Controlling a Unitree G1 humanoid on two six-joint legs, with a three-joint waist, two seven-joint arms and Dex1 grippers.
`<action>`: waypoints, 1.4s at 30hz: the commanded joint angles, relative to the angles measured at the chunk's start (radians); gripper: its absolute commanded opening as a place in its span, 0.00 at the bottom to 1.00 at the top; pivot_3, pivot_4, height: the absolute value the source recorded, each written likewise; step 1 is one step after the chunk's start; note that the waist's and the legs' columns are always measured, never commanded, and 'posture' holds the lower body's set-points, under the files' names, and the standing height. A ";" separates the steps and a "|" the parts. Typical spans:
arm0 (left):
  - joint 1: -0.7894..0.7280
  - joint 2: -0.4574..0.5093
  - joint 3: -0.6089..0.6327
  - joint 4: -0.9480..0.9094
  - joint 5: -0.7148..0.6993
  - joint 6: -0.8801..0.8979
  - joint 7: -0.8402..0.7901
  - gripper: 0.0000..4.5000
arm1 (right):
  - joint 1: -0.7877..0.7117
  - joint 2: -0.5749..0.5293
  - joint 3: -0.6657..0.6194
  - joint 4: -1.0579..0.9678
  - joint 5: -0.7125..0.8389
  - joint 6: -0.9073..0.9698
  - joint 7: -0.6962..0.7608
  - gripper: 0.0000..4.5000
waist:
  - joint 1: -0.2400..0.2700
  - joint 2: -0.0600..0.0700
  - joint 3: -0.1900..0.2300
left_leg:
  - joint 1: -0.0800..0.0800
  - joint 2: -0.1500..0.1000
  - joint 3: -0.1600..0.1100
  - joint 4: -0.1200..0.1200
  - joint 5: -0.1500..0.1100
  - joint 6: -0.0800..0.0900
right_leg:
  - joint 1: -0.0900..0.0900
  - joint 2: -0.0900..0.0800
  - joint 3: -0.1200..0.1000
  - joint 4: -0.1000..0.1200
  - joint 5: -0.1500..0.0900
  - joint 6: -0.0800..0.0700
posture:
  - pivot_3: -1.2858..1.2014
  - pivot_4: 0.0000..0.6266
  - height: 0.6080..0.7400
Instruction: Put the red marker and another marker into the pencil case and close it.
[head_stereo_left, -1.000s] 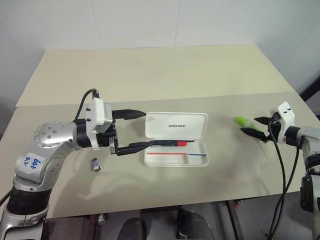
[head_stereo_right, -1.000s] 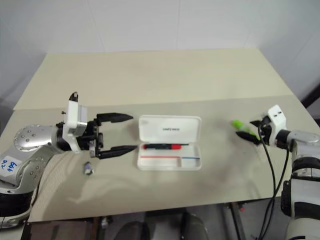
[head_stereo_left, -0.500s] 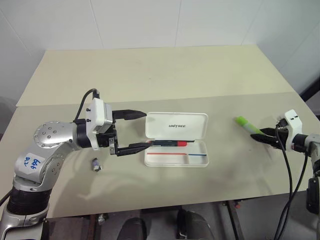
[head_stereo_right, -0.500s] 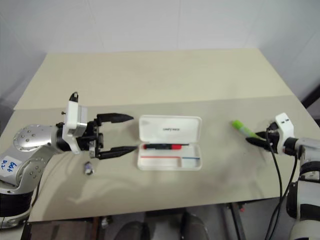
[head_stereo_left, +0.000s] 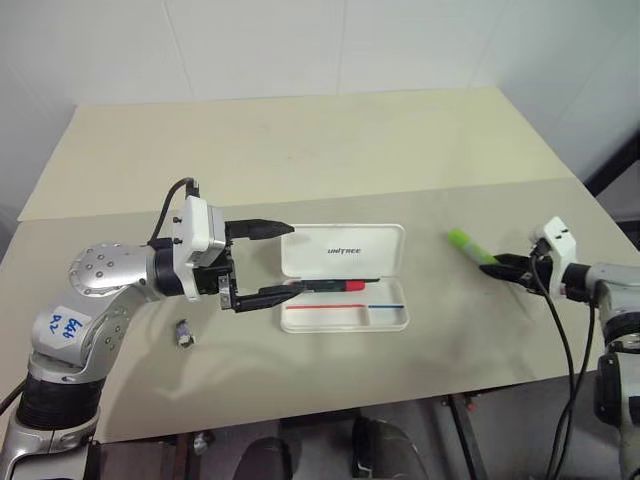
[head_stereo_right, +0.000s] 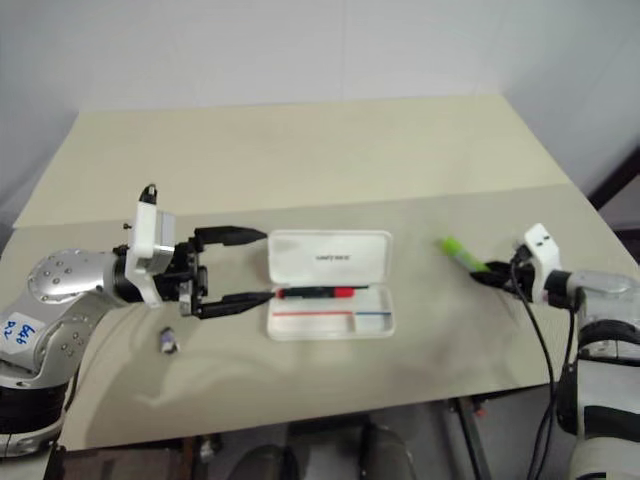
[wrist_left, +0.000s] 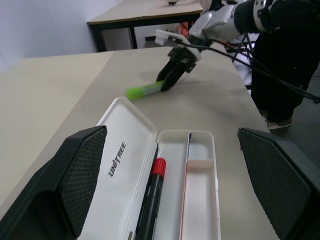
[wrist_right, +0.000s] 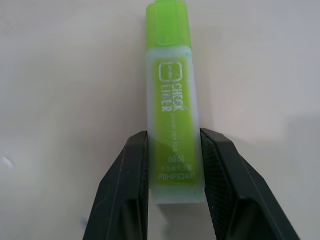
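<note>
The white pencil case (head_stereo_left: 392, 318) lies open at the table's middle, lid (head_stereo_left: 345, 248) folded back. The red marker (head_stereo_left: 335, 285) rests inside it along the hinge side, also seen in the left wrist view as the red marker (wrist_left: 156, 176). My left gripper (head_stereo_left: 291, 260) hovers open at the case's left end, with nothing between its fingers (wrist_left: 75, 175). The lime-green marker (wrist_right: 170, 75) is held just off the table to the right of the case. My right gripper (wrist_right: 173, 137) is shut on its near end, a finger pressing each side.
A small grey piece (head_stereo_left: 185, 333) lies on the table below my left arm. Black cables (head_stereo_left: 560, 340) hang from my right wrist near the table's right edge. A second table (head_stereo_left: 290, 140) adjoins at the back.
My right gripper went from open to shut on the green marker's near end, after pulling back a little along it. The left arm stayed still. The camera view shifted slightly.
</note>
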 joint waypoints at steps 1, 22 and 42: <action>0.025 0.001 0.010 -0.034 -0.003 -0.032 -0.013 1.00 | -0.068 -0.006 -0.046 -0.078 0.055 -0.034 0.035 0.24 | 0.002 0.001 0.000 | 0.000 0.000 -0.001 0.000 0.000 0.000 | 0.000 0.000 0.000 0.000 0.000 0.000 | 0.52 0.24 1.00; 0.317 0.094 0.219 0.034 0.048 -0.171 -0.081 1.00 | 0.236 0.158 0.150 -1.373 0.528 0.676 0.182 0.24 | 0.041 0.001 0.001 | -0.002 -0.001 -0.006 -0.001 0.000 0.000 | -0.001 0.000 -0.002 0.002 0.000 0.000 | 0.52 0.24 1.00; 0.367 0.085 0.229 0.046 0.062 -0.183 -0.056 1.00 | 0.235 0.221 0.516 -1.274 0.130 0.532 0.051 0.24 | 0.028 -0.002 -0.001 | -0.001 -0.001 -0.004 -0.001 -0.001 0.001 | -0.003 0.000 -0.002 0.003 0.000 -0.001 | 0.52 0.24 1.00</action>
